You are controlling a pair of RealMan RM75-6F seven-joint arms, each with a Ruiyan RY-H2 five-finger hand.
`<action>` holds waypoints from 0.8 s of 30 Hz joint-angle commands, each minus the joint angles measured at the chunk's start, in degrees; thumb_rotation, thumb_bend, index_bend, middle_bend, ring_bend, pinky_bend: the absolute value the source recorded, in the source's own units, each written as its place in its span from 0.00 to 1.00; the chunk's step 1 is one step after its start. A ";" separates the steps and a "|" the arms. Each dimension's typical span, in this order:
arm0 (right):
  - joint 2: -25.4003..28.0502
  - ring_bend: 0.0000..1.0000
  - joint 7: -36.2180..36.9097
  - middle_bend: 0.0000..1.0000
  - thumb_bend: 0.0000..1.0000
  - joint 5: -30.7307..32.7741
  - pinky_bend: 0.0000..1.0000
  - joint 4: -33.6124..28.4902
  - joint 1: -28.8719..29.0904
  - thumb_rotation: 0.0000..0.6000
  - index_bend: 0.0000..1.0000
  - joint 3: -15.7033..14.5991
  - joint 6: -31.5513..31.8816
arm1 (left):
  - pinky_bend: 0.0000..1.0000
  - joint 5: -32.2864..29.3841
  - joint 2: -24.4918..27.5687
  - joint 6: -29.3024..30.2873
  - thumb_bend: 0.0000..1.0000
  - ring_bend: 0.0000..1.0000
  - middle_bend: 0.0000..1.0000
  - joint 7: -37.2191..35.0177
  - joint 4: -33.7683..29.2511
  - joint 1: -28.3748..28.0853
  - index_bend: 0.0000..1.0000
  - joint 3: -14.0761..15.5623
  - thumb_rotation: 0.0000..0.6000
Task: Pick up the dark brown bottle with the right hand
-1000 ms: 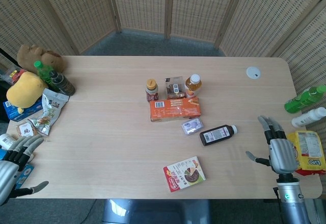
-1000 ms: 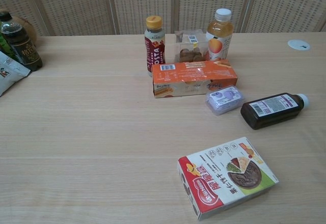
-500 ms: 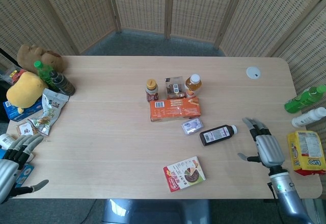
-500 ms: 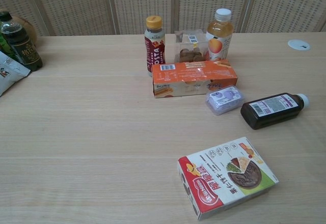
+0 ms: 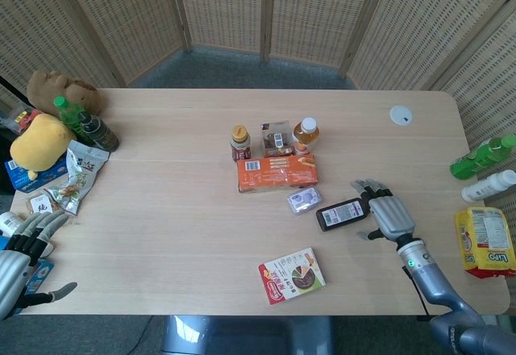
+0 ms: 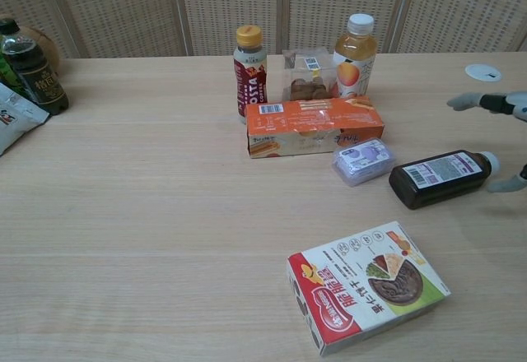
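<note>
The dark brown bottle [image 5: 342, 213] lies on its side right of the table's middle, white cap pointing right; in the chest view the dark brown bottle [image 6: 438, 177] sits at the right. My right hand [image 5: 385, 213] is down at table level at the cap end with fingers spread, holding nothing. Only the right hand's fingertips [image 6: 491, 103] show at the chest view's right edge. My left hand [image 5: 20, 258] stays open at the table's near left corner.
An orange box [image 5: 276, 173], a small purple pack [image 5: 304, 200] and three upright containers [image 5: 274, 138] stand just left of the bottle. A red snack box [image 5: 292, 275] lies nearer. Green and white bottles [image 5: 484, 168] and a yellow bag [image 5: 484, 240] line the right edge.
My right hand has moved left from the table's right edge to the bottle's cap end and now shows in the chest view. The bottle and left hand have not moved.
</note>
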 commanded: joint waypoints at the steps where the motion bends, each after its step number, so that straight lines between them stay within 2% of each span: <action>1: -2.18 0.00 -1.44 0.00 0.00 -0.66 0.00 2.67 1.30 1.00 0.00 -0.82 -1.25 | 0.00 -0.01 -0.01 -0.09 0.00 0.00 0.00 0.03 -0.05 -0.02 0.04 0.04 1.00; 15: -7.43 0.00 -1.65 0.00 0.00 0.13 0.00 10.80 4.56 1.00 0.00 -1.83 -5.49 | 0.00 -0.15 -0.01 0.02 0.00 0.00 0.00 0.05 -0.08 0.07 0.04 -0.04 1.00; 17: -8.44 0.00 -1.16 0.01 0.00 -0.25 0.00 12.28 4.70 1.00 0.04 -2.01 -5.06 | 0.00 -0.28 -0.02 -0.01 0.00 0.00 0.00 0.06 -0.05 0.07 0.04 -0.08 1.00; 19: -9.80 0.01 0.03 0.09 0.00 -0.75 0.00 14.12 4.72 1.00 0.15 -2.12 -4.11 | 0.00 -0.45 -0.01 -0.05 0.00 0.00 0.00 0.02 -0.04 0.05 0.04 -0.14 1.00; 20: -10.45 0.05 0.56 0.18 0.00 -1.01 0.02 15.02 4.69 1.00 0.23 -2.17 -3.55 | 0.00 -0.51 -0.01 -0.03 0.00 0.00 0.00 0.00 -0.05 0.04 0.04 -0.18 1.00; 21: -11.28 0.12 1.21 0.28 0.00 -1.37 0.07 16.21 4.65 1.00 0.32 -2.28 -2.83 | 0.00 -0.53 0.01 0.01 0.00 0.00 0.00 0.00 -0.03 0.05 0.04 -0.21 1.00; 22: -11.85 0.18 1.84 0.34 0.00 -1.69 0.11 17.03 4.62 1.00 0.36 -2.42 -2.34 | 0.00 -0.54 0.01 0.03 0.00 0.00 0.00 0.00 -0.01 0.05 0.04 -0.23 1.00; 24: -12.83 0.34 3.08 0.49 0.00 -2.21 0.26 18.51 4.60 1.00 0.50 -2.70 -1.63 | 0.00 -0.54 -0.01 0.04 0.00 0.00 0.00 -0.01 0.00 0.05 0.04 -0.25 1.00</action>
